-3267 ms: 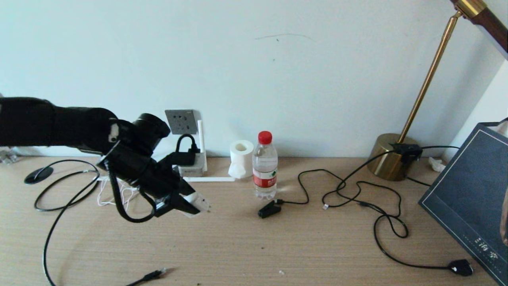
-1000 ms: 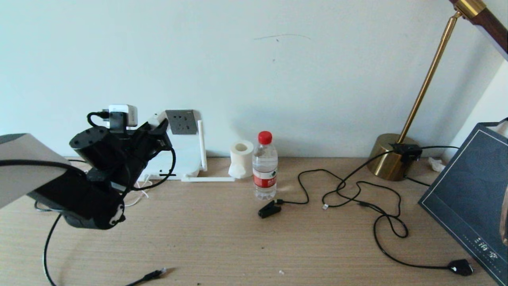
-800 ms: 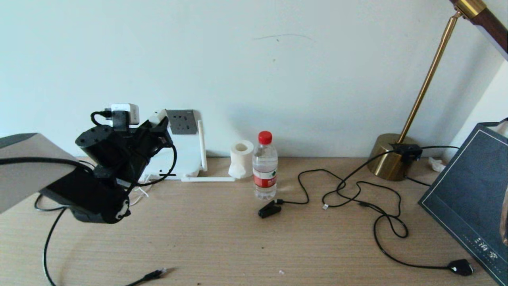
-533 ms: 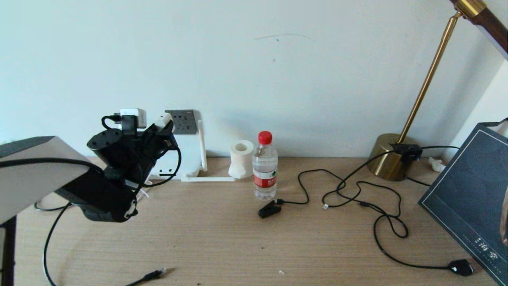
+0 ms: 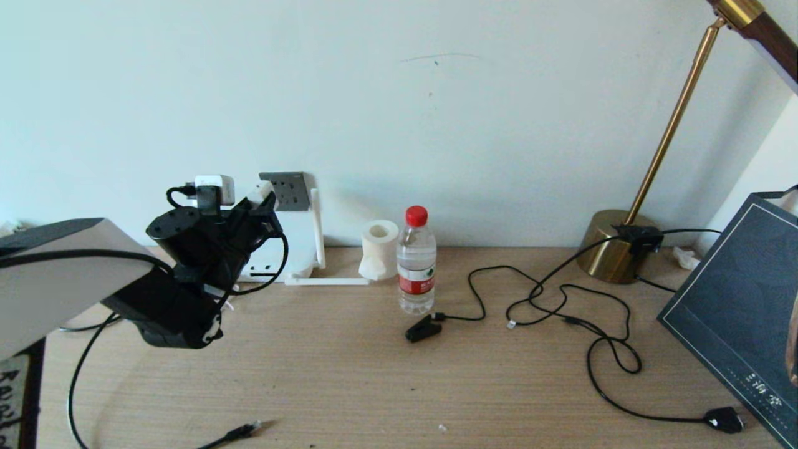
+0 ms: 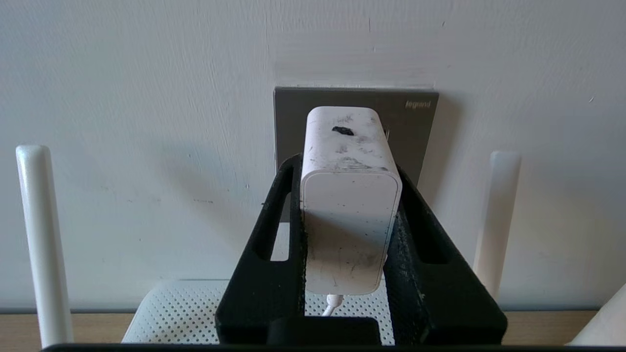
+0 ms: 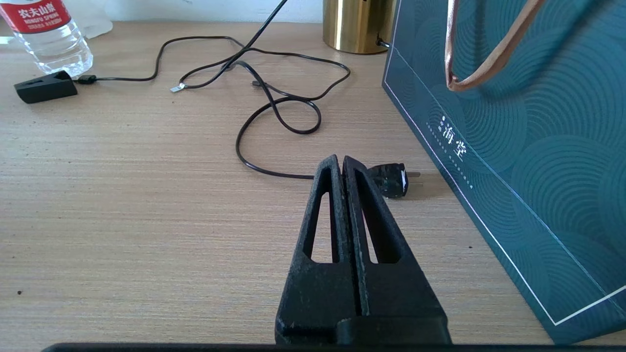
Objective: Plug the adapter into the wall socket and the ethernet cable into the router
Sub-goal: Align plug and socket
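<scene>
- The left tool [image 6: 348, 205] was raised at the wall, its two black fingers [image 6: 274, 234] pinching the adapter [image 6: 348, 195] from both sides.
- The adapter, a small white block with scuffs on its top face, pointed its far end at the wall socket [image 6: 415, 127]; whether it touched the plate could not be told.
- A thin white cord left the adapter's near end, between the fingers.
- In the head view, the left tool [image 5: 265, 199] and the adapter [image 5: 260, 190] sat at the left edge of the wall socket [image 5: 290, 190], a dark grey square plate on the pale wall.
- The router [image 6: 166, 313], a flat white box with a dotted top, lay on the bench [image 5: 399, 386] directly below the left tool, against the wall.
- Two of its white antennas [image 6: 44, 244] stood upright on either side of the tool; another lay flat on the bench.
- The ethernet cable [image 5: 240, 431] lay on the bench near its front edge, well apart from the router, its plug end free.
- A paper roll [image 5: 379, 248] and a water bottle [image 5: 416, 262] with a red cap stood to the right of the router.
- The right tool [image 7: 341, 168] hovered low over the bench on the right, its fingers pressed together and holding nothing.
- Just beyond it lay a black plug [image 7: 391, 173] on a looping black cable, beside a dark teal paper bag [image 7: 528, 146].
</scene>
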